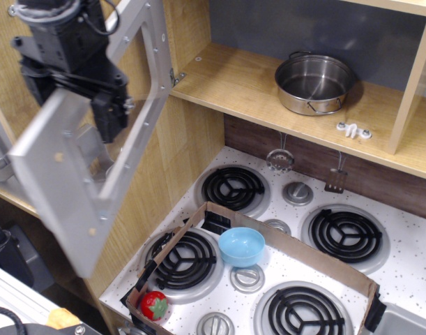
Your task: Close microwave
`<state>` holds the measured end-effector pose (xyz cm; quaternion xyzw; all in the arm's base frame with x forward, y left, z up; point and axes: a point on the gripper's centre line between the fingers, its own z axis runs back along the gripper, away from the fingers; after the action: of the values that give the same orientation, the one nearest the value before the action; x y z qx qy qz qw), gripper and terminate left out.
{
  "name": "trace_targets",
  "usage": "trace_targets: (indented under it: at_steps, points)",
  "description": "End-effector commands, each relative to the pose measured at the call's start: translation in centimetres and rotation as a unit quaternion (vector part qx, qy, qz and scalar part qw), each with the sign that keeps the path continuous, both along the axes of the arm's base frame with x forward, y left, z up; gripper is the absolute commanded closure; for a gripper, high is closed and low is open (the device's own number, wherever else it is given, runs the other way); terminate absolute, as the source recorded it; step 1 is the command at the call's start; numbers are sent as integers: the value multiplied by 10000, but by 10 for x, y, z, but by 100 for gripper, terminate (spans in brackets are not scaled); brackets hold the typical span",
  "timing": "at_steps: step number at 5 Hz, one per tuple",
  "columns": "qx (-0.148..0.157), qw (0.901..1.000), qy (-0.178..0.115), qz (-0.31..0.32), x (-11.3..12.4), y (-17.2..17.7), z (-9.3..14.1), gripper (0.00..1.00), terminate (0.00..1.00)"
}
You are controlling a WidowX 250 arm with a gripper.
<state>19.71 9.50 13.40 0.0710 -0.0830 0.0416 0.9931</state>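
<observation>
The microwave is a light-wood compartment [226,80] with a large silver-grey door [63,174] hinged at its left edge. The door stands open, swung out to the left and partly turned towards the opening, with its clear window [111,150] and screws showing. My black gripper [109,117] is at the top left, against the door's upper part, beside the window frame. Its jaws are dark and overlap the door, and they are open. The door's loop handle is not clearly visible.
A steel pot [314,84] stands inside the compartment, with a small white bracket [354,130] in front of it. Below, a stovetop [408,269] carries a cardboard box [307,259] with a blue bowl [241,246] and a red strawberry [153,305]. Utensils [280,160] hang under the shelf.
</observation>
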Motion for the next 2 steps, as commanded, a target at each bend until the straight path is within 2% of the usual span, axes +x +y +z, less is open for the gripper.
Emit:
trace_targets:
  at_steps: [1, 2]
  points:
    - [-393, 9984, -375, -170, 34, -35, 35, 0, 0]
    - [-262, 9974, -556, -370, 52, -56, 86, 0, 0]
